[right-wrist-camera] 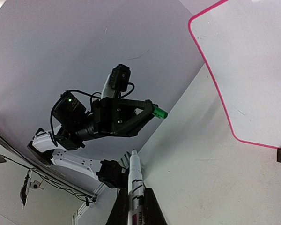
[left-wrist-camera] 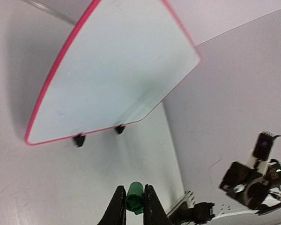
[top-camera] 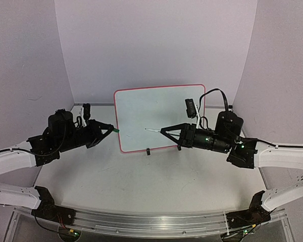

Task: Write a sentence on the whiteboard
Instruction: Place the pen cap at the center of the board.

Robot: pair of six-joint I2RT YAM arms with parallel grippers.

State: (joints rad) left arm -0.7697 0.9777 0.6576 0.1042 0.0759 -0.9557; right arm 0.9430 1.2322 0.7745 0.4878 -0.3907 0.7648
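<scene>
Table: pale top, carrying all items below.

Whiteboard: stands near upright at the centre rear of the table, between the two grippers. Glossy white face, red-pink rim, rounded corners.

Right gripper: reaches in from the right, level with the board's lower half. Its jaws are clenched on a marker.

Left gripper: just beside the board's left rim, apart from it. Its jaws are clamped on a cap.

Marker: white barrel, tip pointing left. In the top view the tip lies over the board's lower face. In the right wrist view the board sits off to one side of the tip.

Clip feet: two, black, under the board's lower rim, resting on the table.

Cap: green and short, with one end protruding past the fingertips.
</scene>
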